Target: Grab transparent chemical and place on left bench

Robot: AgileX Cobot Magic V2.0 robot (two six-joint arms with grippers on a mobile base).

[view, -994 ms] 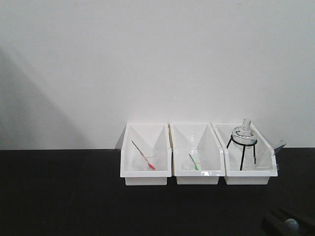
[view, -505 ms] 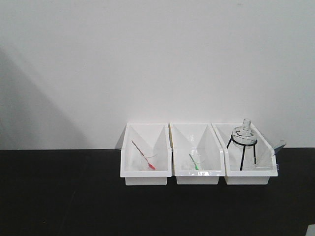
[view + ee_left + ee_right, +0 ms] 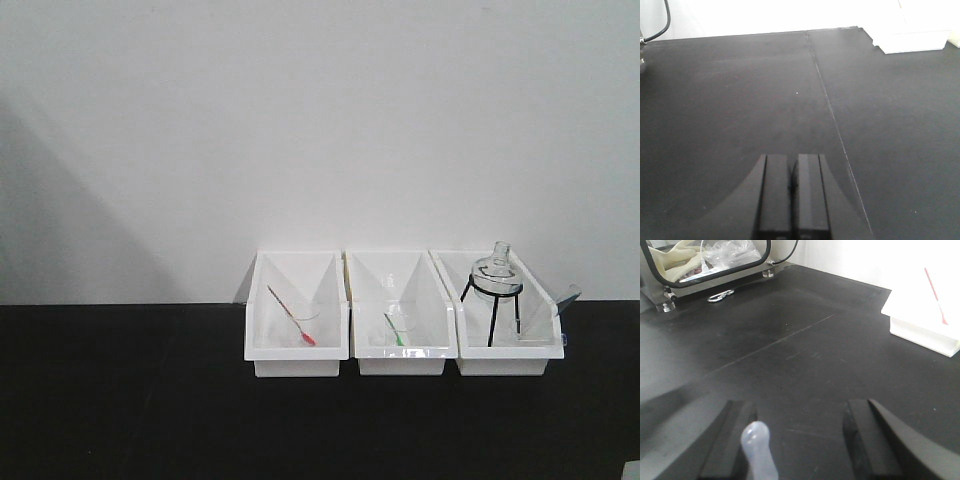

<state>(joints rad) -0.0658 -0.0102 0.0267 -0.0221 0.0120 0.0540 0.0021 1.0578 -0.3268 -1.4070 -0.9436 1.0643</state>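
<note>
From the front, three white bins stand in a row along the back edge of the black worktop [image 3: 120, 400]: the left bin [image 3: 297, 345] holds a red dropper [image 3: 291, 316], the middle bin [image 3: 400, 345] a green dropper [image 3: 393, 330], and the right bin [image 3: 505, 345] a round glass flask [image 3: 496, 270] on a black tripod stand [image 3: 492, 310]. Neither arm shows plainly here; only a pale sliver sits at the bottom right corner, too small to name. The left wrist camera shows the left gripper [image 3: 792, 195] with its two dark fingers pressed together and nothing between them, hanging over bare worktop beside a seam, with a corner of a white bin [image 3: 912, 42] far off at the top right. The right wrist camera shows the right gripper [image 3: 797, 437] spread wide, its fingers well apart. The transparent chemical [image 3: 759, 450] stands up against the inner face of the left-hand finger, its rounded pale-bluish bulb uppermost; whether it is truly gripped, resting there or stuck, I cannot tell, since the jaws are not closed on it. Beyond lie a white bin with a red dropper [image 3: 935, 295] and a framed clear box [image 3: 710, 260] at the far left corner. I would judge the dropper very light, thin, squashy at the bulb and slippery, so it is best pinched gently on the stiffer stem just below the bulb.
</note>
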